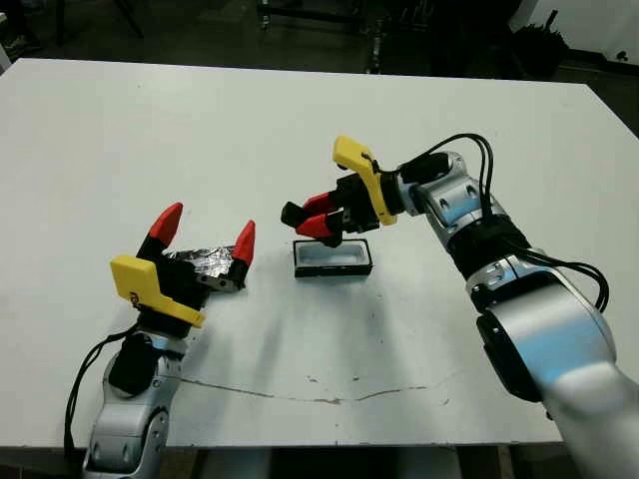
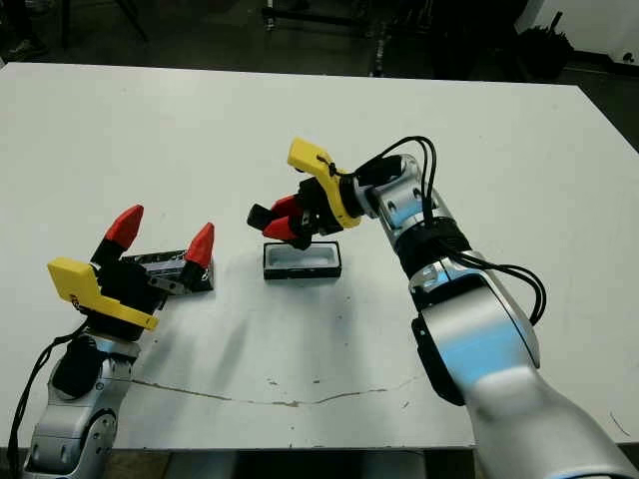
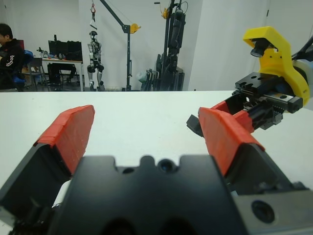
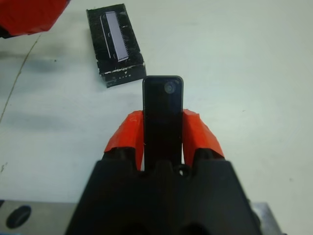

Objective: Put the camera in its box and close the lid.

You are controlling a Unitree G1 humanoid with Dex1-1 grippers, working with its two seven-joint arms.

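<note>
Nearest to me, the left tool (image 1: 207, 234) stands with its red fingers spread wide, holding nothing. The lid (image 1: 205, 264) lies flat on the white bench (image 1: 150, 130) between and just beyond those fingers, its glossy black face up; whether a fingertip touches it I cannot tell.

Farther out, near the bench's middle, the box (image 1: 333, 257) sits open, white inside showing, nothing in it. Directly over its far-left edge hangs the right tool (image 1: 312, 222), pinched tight on the camera (image 4: 163, 117). The right wrist view shows the black bar clamped by its sides between the two red fingers, its free end projecting past the fingertips.

Risks as I judge them:
- The camera is only slightly smaller than the box. If I lower it skewed, one end may catch on a black wall and sit propped instead of flat.
- The box is light and unsecured. A downward push off-centre could tip it or slide it across the bench.
- Releasing too high could let the bar bounce out.
- The left tool's fingers are near the lid and could nudge it away.
</note>
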